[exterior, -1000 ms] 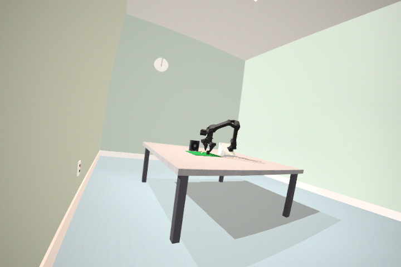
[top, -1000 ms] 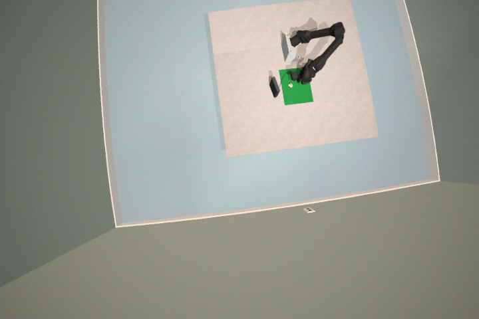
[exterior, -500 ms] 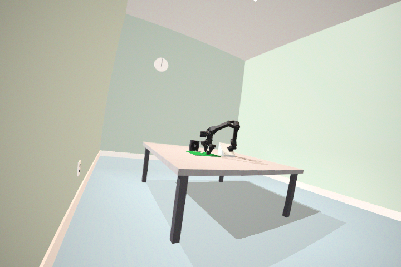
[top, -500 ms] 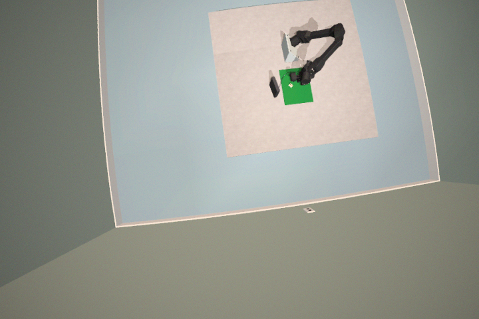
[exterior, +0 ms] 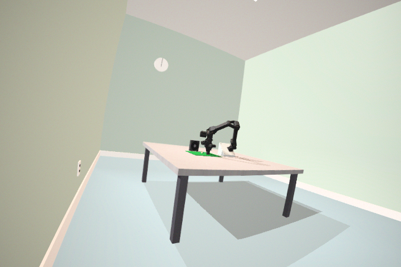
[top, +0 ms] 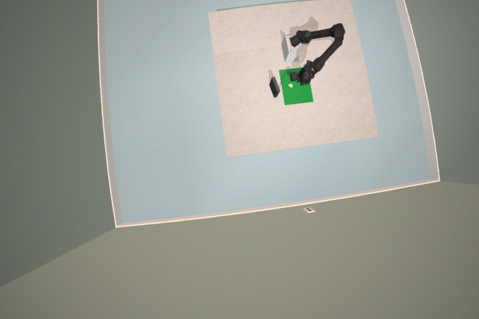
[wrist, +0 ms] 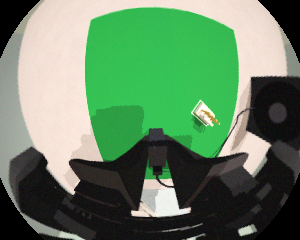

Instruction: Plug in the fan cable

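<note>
Standing upright beside the board (top: 298, 94) (exterior: 196, 153) (wrist: 160, 65): the fan (top: 274, 87) (exterior: 194, 145) (wrist: 277, 111).

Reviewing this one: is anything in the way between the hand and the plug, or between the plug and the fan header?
Nothing visible. The hand is shut on the plug, with only bare green board between it and the header. The cable trails off toward the fan, outside that gap.

Green board (top: 298, 93) (exterior: 196, 153) (wrist: 150, 65), black plug (wrist: 157, 150).
Plain pinkish-beige table (top: 263, 123) (exterior: 239, 163) (wrist: 50, 75); white header (top: 291, 85) (wrist: 204, 113) with golden pins (wrist: 210, 117); black fan (top: 274, 87) (exterior: 194, 146) (wrist: 277, 110) with grey hub (wrist: 277, 113).
</note>
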Robot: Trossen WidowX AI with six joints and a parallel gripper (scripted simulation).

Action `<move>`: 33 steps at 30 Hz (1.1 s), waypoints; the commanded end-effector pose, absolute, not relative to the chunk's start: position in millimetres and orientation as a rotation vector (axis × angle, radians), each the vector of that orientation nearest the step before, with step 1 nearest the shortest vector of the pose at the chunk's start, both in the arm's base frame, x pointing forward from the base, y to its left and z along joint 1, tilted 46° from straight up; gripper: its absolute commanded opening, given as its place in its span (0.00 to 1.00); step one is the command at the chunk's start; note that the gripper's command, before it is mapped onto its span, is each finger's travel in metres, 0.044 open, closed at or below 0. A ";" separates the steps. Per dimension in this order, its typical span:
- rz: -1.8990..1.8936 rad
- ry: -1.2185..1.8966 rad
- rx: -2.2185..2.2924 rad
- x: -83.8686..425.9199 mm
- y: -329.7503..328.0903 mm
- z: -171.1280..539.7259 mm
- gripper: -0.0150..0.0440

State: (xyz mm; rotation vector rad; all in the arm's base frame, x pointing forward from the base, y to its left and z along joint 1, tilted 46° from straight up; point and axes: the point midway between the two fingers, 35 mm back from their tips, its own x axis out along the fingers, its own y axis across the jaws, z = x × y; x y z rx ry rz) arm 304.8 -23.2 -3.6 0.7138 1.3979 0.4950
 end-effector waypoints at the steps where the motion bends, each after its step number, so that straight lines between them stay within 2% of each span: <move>1: 0.495 1.397 0.713 305.0 -23.5 -3.3 0.25; 8: 0.495 1.397 0.721 298.4 -58.6 31.4 0.25; 15: 0.510 1.389 0.702 299.4 -59.6 29.3 0.25; 33: 0.883 1.142 0.198 313.5 -93.3 -0.7 0.25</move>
